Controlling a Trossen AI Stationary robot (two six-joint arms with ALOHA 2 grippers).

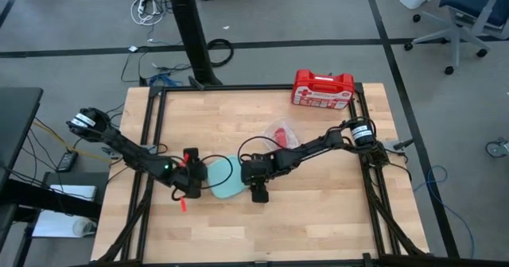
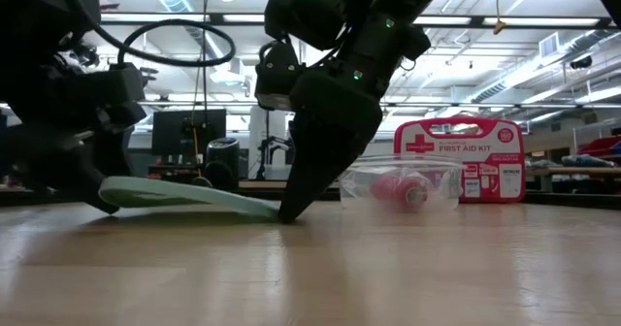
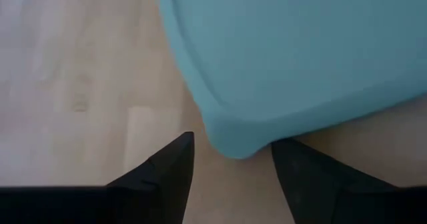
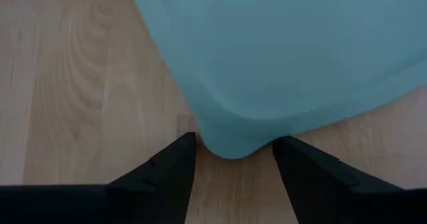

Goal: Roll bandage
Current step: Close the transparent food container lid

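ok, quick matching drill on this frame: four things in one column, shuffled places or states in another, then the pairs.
Things:
1. first-aid case
2. teal lid
3. clear container
4. left gripper

Places/states:
A. open, fingers either side of a teal corner
B. lying between the two grippers
C. at the table's far edge
D. holds something red, in front of the case

Pairs: 1-C, 2-B, 3-D, 4-A

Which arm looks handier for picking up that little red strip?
Neither: the red strip is attached to the left end effector; the right end effector sits across the teal lid.
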